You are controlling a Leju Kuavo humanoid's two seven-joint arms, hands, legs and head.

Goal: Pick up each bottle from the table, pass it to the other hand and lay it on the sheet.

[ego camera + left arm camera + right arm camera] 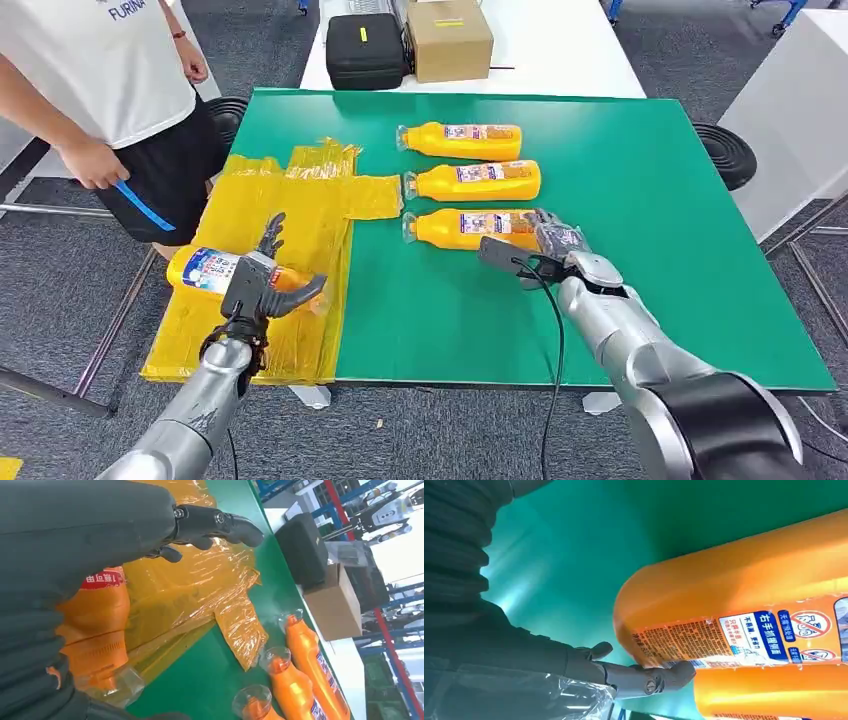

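Left robot hand (pixel 262 285) is open above a bottle (pixel 205 270) lying on the yellow sheet (pixel 300 215), fingers spread, not round its body, bottle's cap end pointing twd the green counter (pixel 650 180); in left wrist view the bottle (pixel 97 625) lies under the palm w/ dark fingers (pixel 220 525) spread above the crinkled plastic. Sheet lies along the counter's left edge, its left part overhanging the edge; one flap reaches in twd the caps of the bottle row. Three more bottles lie on their sides mid-counter, parallel, caps facing the sheet: far bottle (pixel 462 140), middle bottle (pixel 475 181), near bottle (pixel 470 228). Right robot hand (pixel 552 243) is at the base end of the near bottle; right wrist view shows a finger (pixel 659 676) touching its label (pixel 724 640), but whether it's gripped — can't tell, prob. just contact. Right half of the counter is bare green out to the right and near edges. A person (pixel 110 90) stands just beside the far left corner, next to the sheet. Beyond the far edge, on a white table (pixel 560 50), a black case (pixel 365 50) and cardboard box (pixel 450 38).
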